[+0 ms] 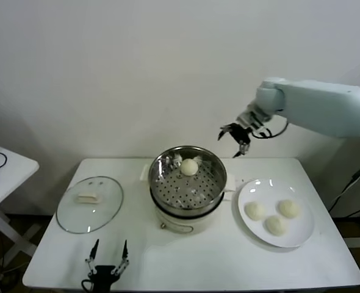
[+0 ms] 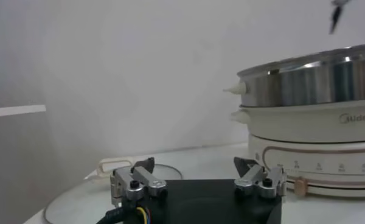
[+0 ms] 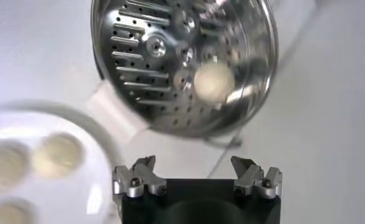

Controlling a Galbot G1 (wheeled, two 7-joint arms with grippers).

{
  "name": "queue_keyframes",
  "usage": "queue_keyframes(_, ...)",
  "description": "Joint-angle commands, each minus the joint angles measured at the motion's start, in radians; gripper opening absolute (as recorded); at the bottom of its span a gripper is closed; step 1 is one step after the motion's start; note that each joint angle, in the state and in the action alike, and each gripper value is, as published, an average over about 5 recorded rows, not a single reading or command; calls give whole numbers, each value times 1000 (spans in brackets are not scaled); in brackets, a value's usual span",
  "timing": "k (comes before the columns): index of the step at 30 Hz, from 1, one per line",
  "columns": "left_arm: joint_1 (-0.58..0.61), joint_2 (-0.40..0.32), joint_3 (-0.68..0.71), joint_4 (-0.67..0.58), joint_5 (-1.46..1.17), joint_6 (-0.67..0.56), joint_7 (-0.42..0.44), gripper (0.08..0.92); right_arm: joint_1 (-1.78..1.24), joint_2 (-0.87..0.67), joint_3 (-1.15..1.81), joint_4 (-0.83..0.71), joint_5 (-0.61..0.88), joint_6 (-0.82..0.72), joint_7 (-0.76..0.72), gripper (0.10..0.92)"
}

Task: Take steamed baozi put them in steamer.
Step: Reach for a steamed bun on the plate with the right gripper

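Four buns in all: one (image 1: 189, 166) lies inside the steamer (image 1: 168, 189), toward its far side, and three (image 1: 254, 210) rest on the white plate (image 1: 302, 235) to the steamer's right. The right gripper (image 1: 237, 137) hangs in the air above and behind the steamer's right edge, fingers spread wide and empty, well clear of the bun below. The left gripper (image 1: 109, 253) (parked low at the table's near edge) also stands open, near the glass lid (image 1: 90, 203).
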Motion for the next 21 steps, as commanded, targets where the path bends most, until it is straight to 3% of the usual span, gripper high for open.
queue_keyframes(1,1,2,-2,0,-2,-1,0,823,49,-217,-136,275,154,-448,87,823)
queue_keyframes(8,0,2,-12,7,-6,-5,-2,823,-115,-240,-39,283,72,-486,103,823)
queue_keyframes(21,0,-5,-22,24,-5,-8,-4,823,-408,-204,153,138,-40,-488,118,823)
